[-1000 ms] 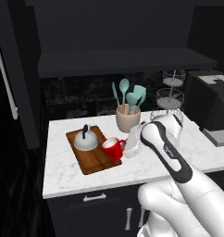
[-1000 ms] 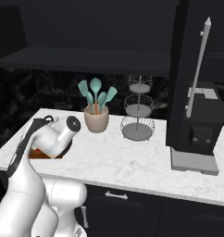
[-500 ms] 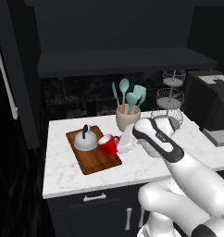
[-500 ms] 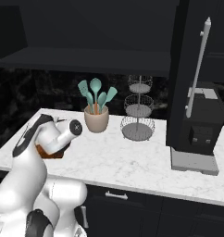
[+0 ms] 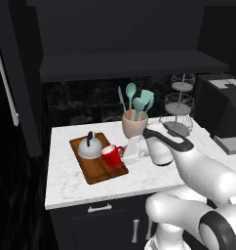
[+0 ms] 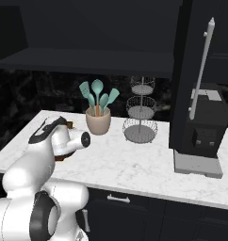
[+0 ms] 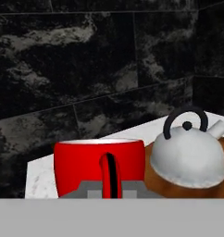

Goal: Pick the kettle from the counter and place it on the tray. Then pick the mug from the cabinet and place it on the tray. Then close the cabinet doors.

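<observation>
Hand [image 5: 126,155] right beside mug [image 5: 111,156].

Black marble backsplash [image 7: 86,69] — dark lower drawers [image 6: 149,212], silver pulls — dim kitchen.

White marble counter [image 5: 90,188], and here's the spread: the brown tray [image 5: 98,171] sits near its left edge, angled. A beige utensil crock [image 5: 134,126] stands toward the back edge, just beside the tray. A wire tiered stand [image 6: 140,127] is further right, and a black coffee machine [image 6: 200,136] fills the right end.
</observation>
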